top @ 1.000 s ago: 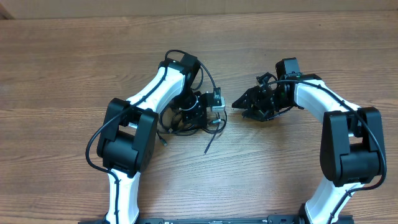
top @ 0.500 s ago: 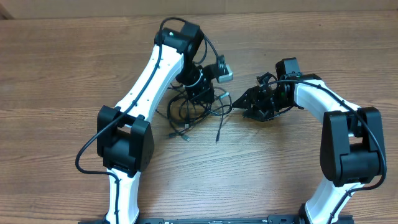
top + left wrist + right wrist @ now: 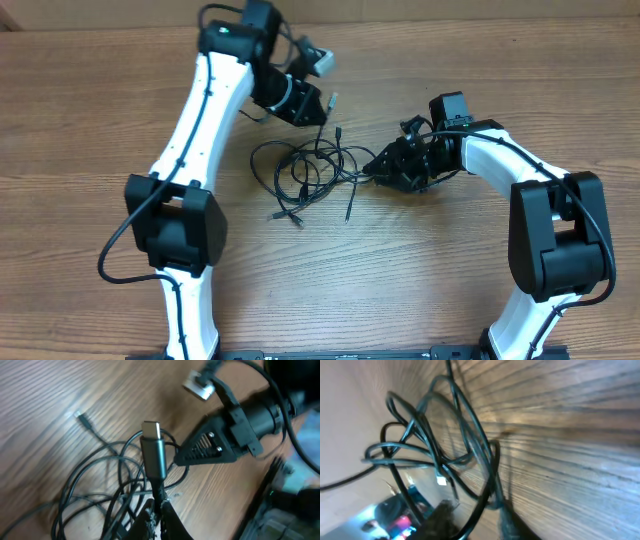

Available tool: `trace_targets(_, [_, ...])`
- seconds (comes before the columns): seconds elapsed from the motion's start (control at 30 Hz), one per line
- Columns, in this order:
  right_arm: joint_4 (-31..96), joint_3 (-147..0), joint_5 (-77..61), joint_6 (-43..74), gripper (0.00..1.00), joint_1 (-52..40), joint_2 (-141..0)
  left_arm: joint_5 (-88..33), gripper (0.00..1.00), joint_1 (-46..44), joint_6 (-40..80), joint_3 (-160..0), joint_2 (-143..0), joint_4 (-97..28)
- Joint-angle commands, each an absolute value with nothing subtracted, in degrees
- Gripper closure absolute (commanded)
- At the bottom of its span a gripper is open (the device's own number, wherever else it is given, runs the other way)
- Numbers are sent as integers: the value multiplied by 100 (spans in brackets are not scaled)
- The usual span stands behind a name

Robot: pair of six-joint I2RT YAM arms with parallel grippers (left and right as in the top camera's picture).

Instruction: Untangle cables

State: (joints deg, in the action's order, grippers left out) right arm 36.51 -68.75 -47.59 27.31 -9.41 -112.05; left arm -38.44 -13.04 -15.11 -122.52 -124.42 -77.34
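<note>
- Now the left gripper (image 3: 312, 104) is clamped shut on one of the cables (image 3: 305, 178), raised above the tangle on the table (image 3: 500, 300).
- Right gripper (image 3: 377, 168) sits at the tangle's right edge; cannot tell if it grips.
- Best: pin the tangle and pull slowly so loops slide rather than cinch.
- The left wrist view best shows the held USB-C plug (image 3: 152, 452); only overhead shows the whole loop layout.

The cables (image 3: 300, 180) are showing black, perhaps glinting bluish in the blurred right wrist view. The table (image 3: 450, 290) is showing brown, streaky wood grain. The plug (image 3: 153, 450) is gleaming silver-tipped over dark grey. The arms (image 3: 205, 100) are showing white shells, black joints.
</note>
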Motion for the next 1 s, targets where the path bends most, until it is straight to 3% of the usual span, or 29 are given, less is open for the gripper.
trace_targets(0.0, [3603,-6860,-4807,3044,85,-947,-11222,-4049,96,-974,-722,-12398,-12481,-7758])
trace_targets(0.07, [3621,-6860,-4805,3041,96,-972,-11222,-3986,96,-766,-711,-12396,-12481,-7782])
trace_targets(0.4, [3623,-6860,-4372,3044,96,-1634,-11222,-3356,96,204,-552,-12390,-12481,-8047])
trace_targets(0.43, [3621,-6860,-4305,3046,96,-1732,-11222,-3295,88,244,-552,-12390,-12481,-8095])
trace_targets(0.5, [3603,-6860,-4160,3046,96,-1953,-11222,-3253,58,301,-554,-12390,-12481,-8213])
trace_targets(0.6, [3581,-6860,-3785,3044,96,-2268,-11222,-3262,39,285,-554,-12385,-12481,-8254])
trace_targets(0.63, [3579,-6860,-3616,3044,93,-2355,-11222,-3260,29,257,-554,-12385,-12481,-8252])
trace_targets(0.67, [3583,-6860,-3444,3044,83,-2429,-11222,-3260,22,215,-554,-12385,-12481,-8252])
trace_targets(0.97, [4187,-7402,-4136,2952,59,-2294,-11037,-3083,18,-353,-552,-12359,-12484,-8217])
